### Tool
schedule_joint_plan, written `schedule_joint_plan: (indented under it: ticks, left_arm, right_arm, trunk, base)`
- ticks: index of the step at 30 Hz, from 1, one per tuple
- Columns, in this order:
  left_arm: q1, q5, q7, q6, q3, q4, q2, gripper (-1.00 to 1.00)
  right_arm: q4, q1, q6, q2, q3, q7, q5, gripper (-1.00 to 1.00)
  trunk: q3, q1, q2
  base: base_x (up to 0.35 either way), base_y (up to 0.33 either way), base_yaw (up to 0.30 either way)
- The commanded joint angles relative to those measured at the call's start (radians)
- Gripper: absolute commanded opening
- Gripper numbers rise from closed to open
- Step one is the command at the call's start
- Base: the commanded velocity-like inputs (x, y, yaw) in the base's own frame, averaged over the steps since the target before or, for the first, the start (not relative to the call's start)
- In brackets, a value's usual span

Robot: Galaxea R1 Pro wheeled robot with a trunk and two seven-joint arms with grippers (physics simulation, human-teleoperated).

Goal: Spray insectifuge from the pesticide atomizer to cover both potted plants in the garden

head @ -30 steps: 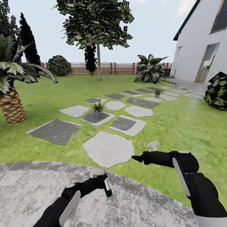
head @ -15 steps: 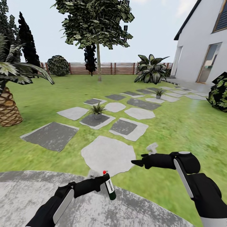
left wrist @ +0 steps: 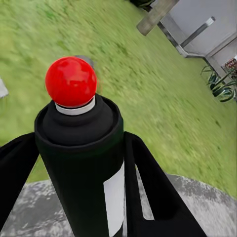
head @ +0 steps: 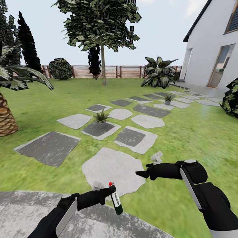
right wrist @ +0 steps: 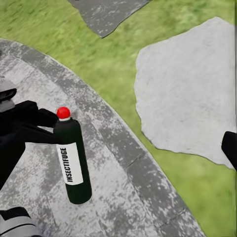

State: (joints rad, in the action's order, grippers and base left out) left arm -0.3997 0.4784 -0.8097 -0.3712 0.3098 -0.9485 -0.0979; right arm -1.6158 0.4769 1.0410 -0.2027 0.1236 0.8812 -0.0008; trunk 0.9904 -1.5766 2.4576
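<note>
My left gripper (head: 107, 195) is shut on the pesticide atomizer (head: 116, 200), a black bottle with a green base and a red tip, held nearly upright over the edge of the gravel patio (head: 39, 205). In the left wrist view the atomizer (left wrist: 81, 158) stands between both fingers (left wrist: 148, 190). The right wrist view shows the atomizer (right wrist: 73, 158) labelled INSECTIFUGE. My right gripper (head: 138, 174) hovers open and empty over the lawn, to the bottle's right. One potted plant (head: 101, 118) sits on a dark stepping stone ahead. The second potted plant (head: 168, 98) stands farther off to the right.
Grey and white stepping stones (head: 110, 167) lead across the lawn toward a white house (head: 211, 59). A palm trunk (head: 6, 115) stands at left, a tree (head: 103, 43) and slatted fence (head: 125, 71) at the back, and a dark bush (head: 231, 99) at right.
The view has advanced over the patio toward the stepping stones. The atomizer stays in my left gripper and has turned so that its red tip shows. My right arm keeps its pose.
</note>
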Motion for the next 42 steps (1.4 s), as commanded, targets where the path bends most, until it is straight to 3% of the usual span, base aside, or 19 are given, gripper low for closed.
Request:
schedule_joint_plan:
  ticks: [1, 8, 22, 30, 42]
  left_arm:
    - [-0.001, 0.011, 0.001, -0.009, 0.002, 0.000, -0.001, -1.00]
    - [-0.001, 0.010, 0.004, -0.006, 0.003, 0.002, 0.004, -1.00]
    - [-0.001, 0.009, 0.010, -0.005, -0.001, 0.002, 0.012, -1.00]
    - [-0.001, 0.011, 0.089, -0.005, 0.003, 0.012, 0.015, -1.00]
    - [-0.001, 0.010, 0.101, -0.003, 0.006, 0.013, 0.020, -1.00]
  right_arm:
    - [-0.001, 0.000, 0.006, -0.001, 0.000, 0.002, 0.000, 1.00]
    - [-0.001, -0.002, -0.055, 0.000, -0.005, 0.002, 0.001, 1.00]
    - [-0.001, -0.004, -0.074, 0.002, -0.001, 0.001, 0.001, 1.00]
    - [-0.001, -0.004, -0.122, 0.009, -0.004, -0.006, 0.001, 1.00]
    - [-0.001, -0.004, -0.117, 0.008, -0.001, -0.001, 0.000, 1.00]
  trunk:
    - [0.001, 0.000, 0.000]
    - [0.001, 0.000, 0.000]
    - [0.001, 0.000, 0.000]
    - [0.001, 0.000, 0.000]
    - [0.001, 0.000, 0.000]
  base:
    - [0.340, 0.000, 0.000]
    - [0.341, 0.000, 0.000]
    - [0.335, 0.096, 0.000]
    - [0.299, 0.208, 0.000]
    - [0.288, 0.209, 0.000]
